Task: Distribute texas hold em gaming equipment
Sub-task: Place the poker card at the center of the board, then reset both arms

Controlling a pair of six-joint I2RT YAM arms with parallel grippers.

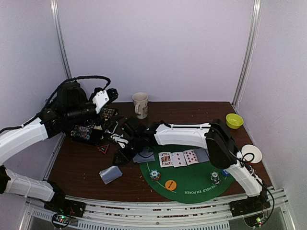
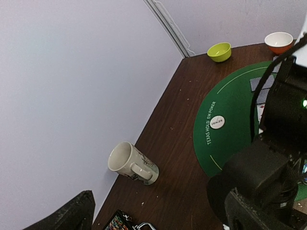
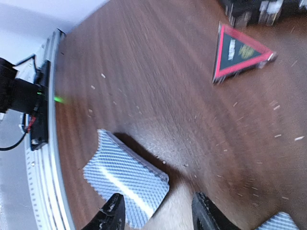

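I work in a lab test cell, not a home. Plain pale wall panels (image 1: 158, 48) close in behind and on both sides of the brown table (image 1: 76, 167), joined by bare aluminium posts (image 1: 60, 43). Along the table's near edge runs a slotted metal rail (image 1: 158, 208). My arms' bases (image 1: 247, 207) are bolted there, and a small circuit board (image 1: 60, 219) glows green at the table's near left corner.

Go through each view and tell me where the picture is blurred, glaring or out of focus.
Top external: evenly lit, soft overall, no glare. Left wrist: mug and mat lettering crisp; the dark arm link close to the lens is out of focus. Right wrist: motion-smeared, the red-edged triangle blurred, a bright sheen across the card stack.
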